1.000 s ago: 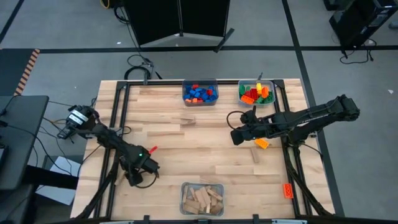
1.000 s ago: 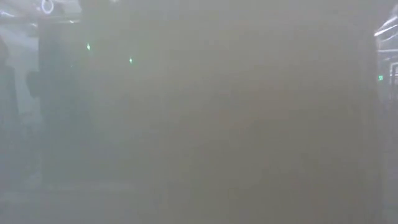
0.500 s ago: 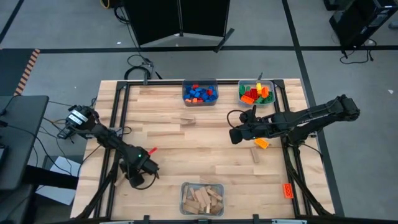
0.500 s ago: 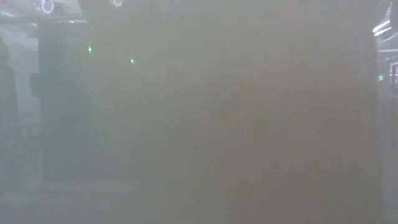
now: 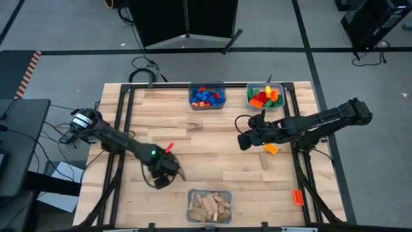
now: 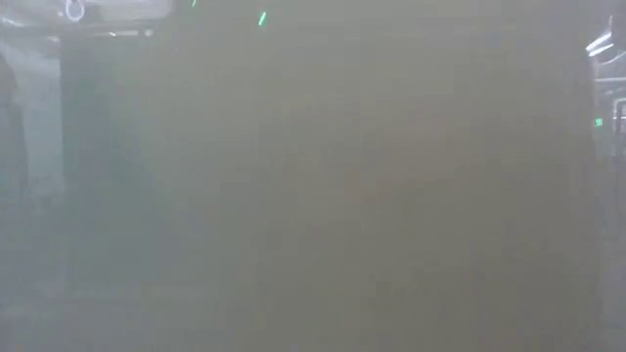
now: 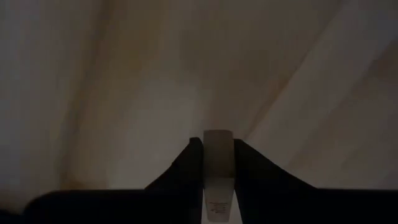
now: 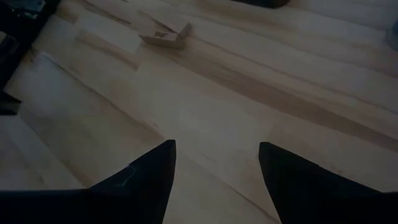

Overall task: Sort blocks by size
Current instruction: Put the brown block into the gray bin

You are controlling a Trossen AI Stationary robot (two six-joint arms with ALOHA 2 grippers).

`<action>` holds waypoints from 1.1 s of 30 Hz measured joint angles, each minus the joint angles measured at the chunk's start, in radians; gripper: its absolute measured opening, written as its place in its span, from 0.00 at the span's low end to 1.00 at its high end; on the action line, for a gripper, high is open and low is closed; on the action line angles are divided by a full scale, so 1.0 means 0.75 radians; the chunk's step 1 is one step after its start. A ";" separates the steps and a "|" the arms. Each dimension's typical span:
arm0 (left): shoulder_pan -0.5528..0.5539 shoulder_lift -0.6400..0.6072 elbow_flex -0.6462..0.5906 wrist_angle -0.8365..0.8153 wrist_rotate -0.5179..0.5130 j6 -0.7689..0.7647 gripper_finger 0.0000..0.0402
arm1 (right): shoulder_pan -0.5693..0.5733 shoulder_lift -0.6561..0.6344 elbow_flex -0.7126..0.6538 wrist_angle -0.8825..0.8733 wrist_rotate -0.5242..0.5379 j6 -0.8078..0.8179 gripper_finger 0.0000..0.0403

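Since a second ago we are swinging our left claw toward the wooden-block bin, pinching a tan block above the counter, while our right claw is waiting wide.

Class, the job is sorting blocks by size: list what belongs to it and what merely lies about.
Job:
- wooden block in the left hand
- orange bricks
- three bins: wooden blocks, blue bricks, mixed bricks

Lying about:
- cables
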 joint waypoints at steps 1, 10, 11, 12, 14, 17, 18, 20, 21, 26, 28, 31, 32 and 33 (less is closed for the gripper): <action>0.019 0.000 0.062 -0.023 -0.045 0.046 0.16 | 0.000 0.000 0.000 0.001 -0.005 0.000 0.61; 0.115 -0.001 0.475 0.074 -0.313 0.493 0.16 | 0.000 0.000 0.000 -0.001 -0.009 0.017 0.61; 0.115 -0.002 0.483 0.080 -0.334 0.549 0.16 | 0.000 0.000 0.000 -0.003 -0.009 0.027 0.61; 0.115 -0.002 0.484 0.081 -0.356 0.595 0.16 | 0.000 0.000 0.000 -0.004 -0.009 0.042 0.61; 0.120 0.001 0.483 0.081 -0.402 0.655 0.16 | 0.000 0.000 0.000 -0.004 -0.009 0.057 0.61; 0.149 0.000 0.483 0.059 -0.440 0.765 0.16 | 0.009 0.000 0.000 -0.008 -0.026 0.086 0.61; 0.159 0.000 0.483 0.051 -0.455 0.786 0.16 | 0.015 0.000 0.000 -0.007 -0.036 0.094 0.61; 0.175 0.001 0.483 0.057 -0.487 0.796 0.16 | 0.036 0.000 0.000 -0.019 -0.054 0.109 0.61; 0.180 0.001 0.483 0.065 -0.495 0.772 0.16 | 0.050 0.000 0.000 -0.034 -0.061 0.114 0.61; 0.152 0.000 0.483 0.191 -0.536 0.552 0.16 | 0.169 0.000 0.000 -0.126 -0.066 0.124 0.61; 0.104 0.006 0.483 0.265 -0.582 0.467 0.16 | 0.234 0.000 0.000 -0.176 -0.066 0.160 0.61; 0.024 0.034 0.483 0.379 -0.633 0.315 0.16 | 0.354 0.000 0.000 -0.253 -0.065 0.230 0.61; -0.002 0.051 0.485 0.413 -0.637 0.273 0.16 | 0.398 0.000 0.000 -0.280 -0.062 0.257 0.61; -0.029 0.072 0.496 0.425 -0.637 0.228 0.16 | 0.444 0.000 0.000 -0.305 -0.059 0.288 0.61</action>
